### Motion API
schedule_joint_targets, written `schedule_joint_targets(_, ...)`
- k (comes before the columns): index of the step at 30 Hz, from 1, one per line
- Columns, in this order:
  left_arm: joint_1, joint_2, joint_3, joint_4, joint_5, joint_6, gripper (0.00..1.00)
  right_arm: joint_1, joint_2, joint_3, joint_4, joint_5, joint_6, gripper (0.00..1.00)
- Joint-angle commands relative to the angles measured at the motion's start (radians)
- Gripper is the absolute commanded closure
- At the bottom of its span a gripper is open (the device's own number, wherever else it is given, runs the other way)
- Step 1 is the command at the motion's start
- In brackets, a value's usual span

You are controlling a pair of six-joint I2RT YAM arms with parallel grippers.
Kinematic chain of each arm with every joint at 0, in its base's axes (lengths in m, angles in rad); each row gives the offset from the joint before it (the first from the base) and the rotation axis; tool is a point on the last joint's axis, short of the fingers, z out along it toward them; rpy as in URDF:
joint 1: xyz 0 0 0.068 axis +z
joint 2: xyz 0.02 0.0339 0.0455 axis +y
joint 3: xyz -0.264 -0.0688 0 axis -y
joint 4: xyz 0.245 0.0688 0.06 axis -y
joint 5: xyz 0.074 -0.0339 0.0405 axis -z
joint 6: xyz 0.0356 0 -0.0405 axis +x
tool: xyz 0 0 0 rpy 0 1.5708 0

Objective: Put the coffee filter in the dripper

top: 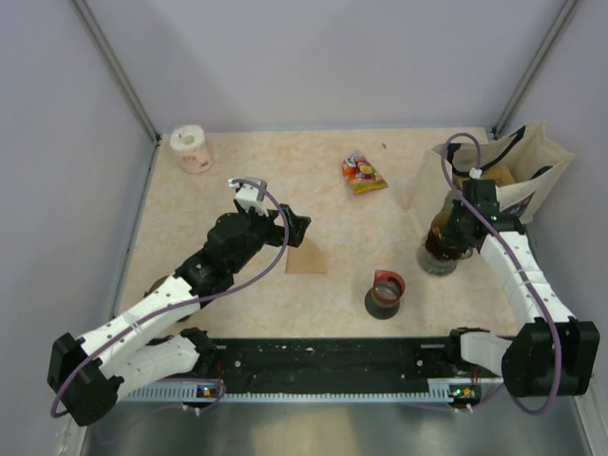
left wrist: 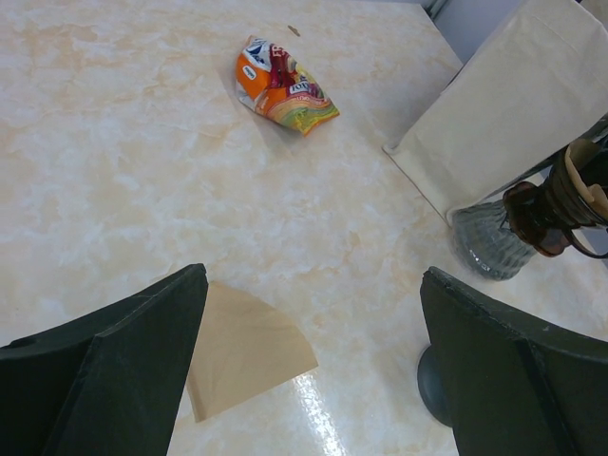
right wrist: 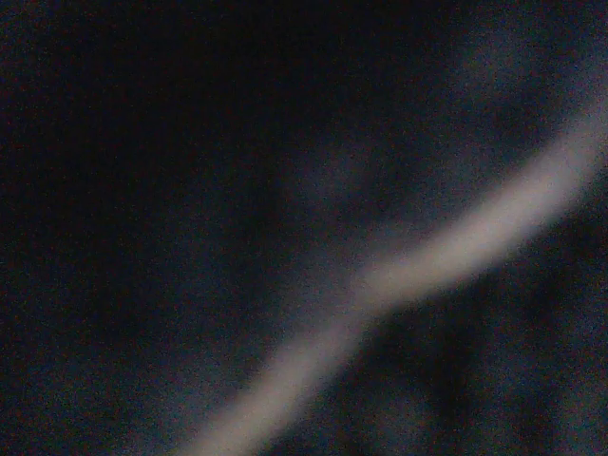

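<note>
Paper roll (top: 193, 149): back left corner, well apart from the work.
Left gripper (left wrist: 313, 275): its jaws stand wide with nothing between them. By my reading you are in the approach to the pick-up, and the grasp has not begun.
Left fingers (left wrist: 123, 370): both dark pads frame the table and most of the filter in the left wrist view.
Coffee filter (left wrist: 249, 347): it lies flat on the table (left wrist: 114, 171), a tan folded wedge. It is not centred in the gap but sits close by your left-hand finger, with one edge hidden behind that finger. I cannot tell whether they touch.
Next move: shift so the filter sits between the pads, then come down low. A flat sheet gives little to pinch, so catch a raised edge or fold.
Snack packet (left wrist: 283, 87): beyond the filter, well apart from it.
Black cup (top: 385, 293): this red-rimmed cup is near the front, between the filter and the dripper. Mind it on the carry.
Dripper (left wrist: 559, 204): it sits on a clear glass cup (left wrist: 486, 245) at the right.
Right gripper (top: 463, 223): it is down at the dripper with its jaws closed. Its own camera is dark, so I cannot tell whether it pinches the rim.
Paper bag (left wrist: 513, 114): just behind the dripper.
</note>
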Motion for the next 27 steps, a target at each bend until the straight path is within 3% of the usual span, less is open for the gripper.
schedule_joint_targets(1, 0.003, -0.004, 0.015, 0.017, -0.019, 0.011, 0.01, 0.026, 0.03, 0.023, -0.038, 0.043, 0.026, 0.99)
schedule_joint_targets(17, 0.004, -0.004, 0.013, 0.014, -0.022, 0.016, 0.01, 0.028, 0.048, 0.046, -0.074, -0.004, -0.003, 0.94)
schedule_joint_targets(27, 0.006, -0.007, 0.015, 0.012, -0.022, 0.019, 0.01, 0.028, 0.053, 0.064, -0.082, -0.003, 0.0, 0.76)
